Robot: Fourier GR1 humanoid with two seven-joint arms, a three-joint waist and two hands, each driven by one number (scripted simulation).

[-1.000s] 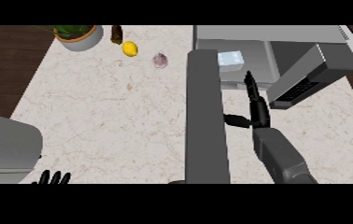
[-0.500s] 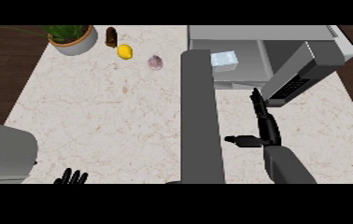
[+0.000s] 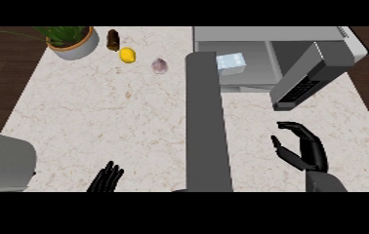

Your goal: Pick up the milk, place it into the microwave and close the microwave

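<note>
The milk already sits inside the microwave, so closing remains. The right hand, released and holding nothing, should move clear while the left hand, on the outer side of the open door, probably hinged leftward, pushes it shut. The left hand rests open low on the tabletop.

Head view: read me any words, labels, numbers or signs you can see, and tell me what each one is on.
No text can be read.
Milk carton, inside the microwave: faint pale marks, too blurred to read.
Microwave keypad: small dark buttons, no readable characters.
Plant pot, lemon and counter: no lettering.
</note>
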